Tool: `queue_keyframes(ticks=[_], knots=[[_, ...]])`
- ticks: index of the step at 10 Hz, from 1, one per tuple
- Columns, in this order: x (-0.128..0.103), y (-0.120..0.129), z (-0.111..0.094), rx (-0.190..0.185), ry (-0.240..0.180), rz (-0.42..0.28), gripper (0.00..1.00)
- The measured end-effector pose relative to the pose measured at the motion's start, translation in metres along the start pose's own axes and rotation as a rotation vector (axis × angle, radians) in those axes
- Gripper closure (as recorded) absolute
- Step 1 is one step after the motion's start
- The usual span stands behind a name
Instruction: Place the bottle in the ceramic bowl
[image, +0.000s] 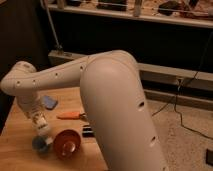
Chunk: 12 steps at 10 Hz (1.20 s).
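Camera view from above and behind a large white robot arm (115, 110), which fills the middle and lower right. The arm bends at an elbow on the far left and turns downward to the claw (36, 116), which hangs low over the left part of a wooden table (15, 145).

The claw is closed around the bottle (44, 129), a small whitish plastic bottle with a printed label. The bottle points downward and slightly to the right from the claw, lifted off the table. How the fingers sit on it cannot be made out.

Directly under the claw and the bottle's lower end sits a small blue-grey bowl (42, 145). Just to the right of that, and below and right of the claw, is the ceramic bowl (56, 146), round and red-brown with a paler centre. The bottle is not in it; it hangs just up and left of the bowl's rim.

To the right of the claw, at about its height, a thin orange object (69, 116) lies on the table. Above and slightly right of the claw lies a flat blue object (49, 102). Further right, near the big arm link, a small dark object (88, 131) rests on the wood.

Well to the right of the claw, beyond the table edge, is pale carpet with a black cable (185, 120) trailing across it.
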Motion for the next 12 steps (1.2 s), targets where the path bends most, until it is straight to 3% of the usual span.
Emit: queue_keyframes(ticks=[4,8,9,11,12], knots=[[0.018,-0.035,0.004,-0.014,-0.024,0.02,0.62],[0.043,-0.057,0.003,-0.017,-0.049,-0.011,0.61],[0.049,-0.059,0.003,-0.019,-0.05,-0.023,0.57],[0.07,-0.059,0.006,-0.038,-0.045,-0.07,0.37],[0.078,-0.056,0.008,-0.052,-0.037,-0.088,0.32]])
